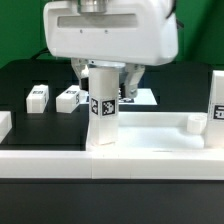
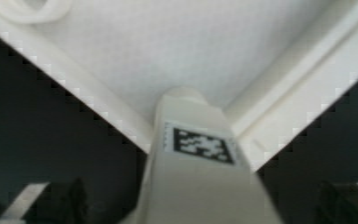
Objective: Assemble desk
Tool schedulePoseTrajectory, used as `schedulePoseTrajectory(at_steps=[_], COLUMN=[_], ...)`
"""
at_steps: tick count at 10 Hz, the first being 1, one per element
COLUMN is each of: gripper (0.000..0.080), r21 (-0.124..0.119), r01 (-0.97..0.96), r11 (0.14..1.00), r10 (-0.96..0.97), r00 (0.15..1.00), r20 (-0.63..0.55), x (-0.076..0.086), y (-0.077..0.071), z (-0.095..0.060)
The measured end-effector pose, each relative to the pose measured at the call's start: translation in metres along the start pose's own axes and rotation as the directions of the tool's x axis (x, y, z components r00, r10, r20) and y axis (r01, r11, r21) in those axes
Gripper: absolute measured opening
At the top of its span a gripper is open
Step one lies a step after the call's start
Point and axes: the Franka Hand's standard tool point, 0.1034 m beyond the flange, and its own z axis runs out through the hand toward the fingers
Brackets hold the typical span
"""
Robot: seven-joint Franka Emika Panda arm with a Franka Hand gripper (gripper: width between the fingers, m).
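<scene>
Clearly the fingers (image 2: 57, 203) stand spread, clear of the upright leg (image 1: 103, 115) (tagged) on the desk slab (image 1: 150, 126).

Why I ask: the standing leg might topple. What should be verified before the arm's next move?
1. Gripper jaws open, fingers clear of the upright leg: ok.
2. Upright leg vertical on the desk top: ok.
3. Upright leg fully seated in its corner socket: cannot tell.
4. Loose legs lying on the black table, apart from the arm: ok.
5. Tag on the upright leg faces the wrist camera: ok.
</scene>
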Motion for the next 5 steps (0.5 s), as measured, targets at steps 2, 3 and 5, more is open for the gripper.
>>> schedulePoseTrajectory(at_steps=[2, 3, 5], gripper=[0.0648, 0.0648, 0.0648], r21=[0.002, 0.001, -0.002], r01=[0.204, 0.258, 0.423], r11=[0.979, 0.966, 0.906], r10=[-0.204, -0.258, -0.423], r00=[0.979, 0.966, 0.906], r20=[-0.002, -0.002, -0.002], x=[0.0023, 0.0022, 0.0038], y=[-0.0004, -0.0006, 0.0019], z=[-0.0017, -0.0015, -0.0013])
